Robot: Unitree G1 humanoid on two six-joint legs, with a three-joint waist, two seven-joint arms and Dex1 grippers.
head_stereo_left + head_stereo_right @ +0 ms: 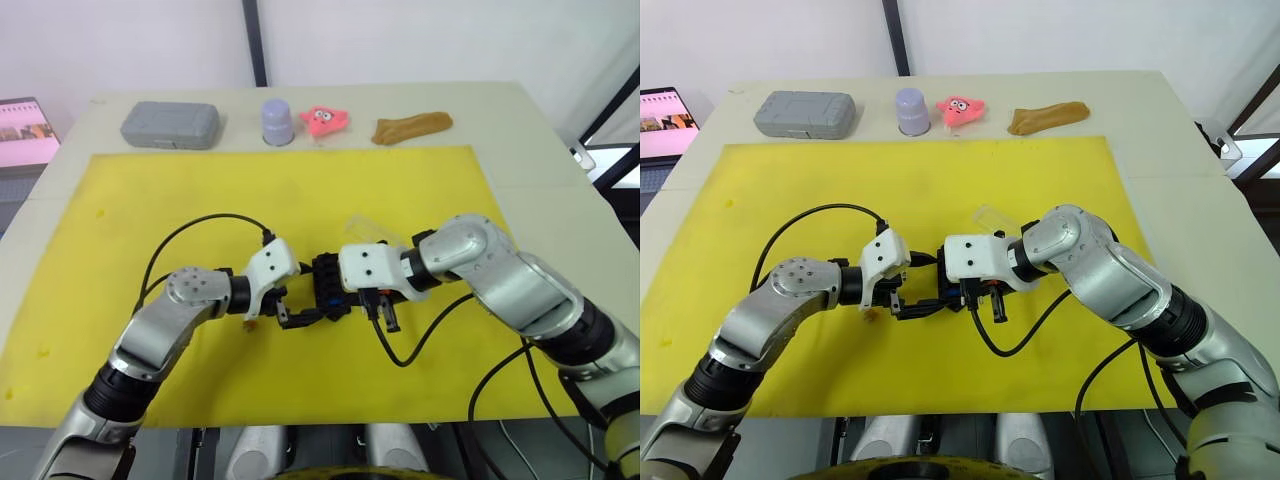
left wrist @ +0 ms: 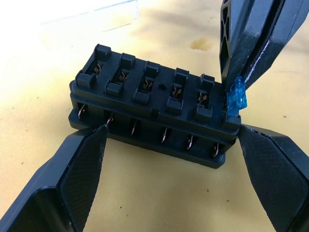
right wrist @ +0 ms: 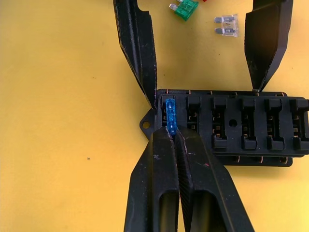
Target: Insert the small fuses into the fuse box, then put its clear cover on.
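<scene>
right gripper [image 3: 170, 137]: the jaws were closed on a blue fuse [image 3: 170, 116], which was held upright at the end slot of the fuse box [image 3: 231, 126].
left gripper [image 2: 169, 159]: the jaws were spread wide and set against one end and a long side of the fuse box, with gaps seen along the long side; whether it was squeezed could not be told.
fuse box: it was seen as a black block with rows of slots, lying on the yellow mat [image 1: 300, 190] between the two grippers, near the mat's middle.
loose fuses: a green fuse [image 3: 185, 8] and a clear grey fuse [image 3: 227, 25] were seen lying flat on the mat just beyond the box, apart from it.
clear cover [image 1: 368, 229]: it was seen lying on the mat just behind the right gripper.
counter [image 1: 500, 110]: at the far edge a grey case [image 1: 171, 124], a lilac cup [image 1: 277, 120], a pink toy [image 1: 325, 119] and a brown piece [image 1: 411, 126] were lined up, well apart from the box.
</scene>
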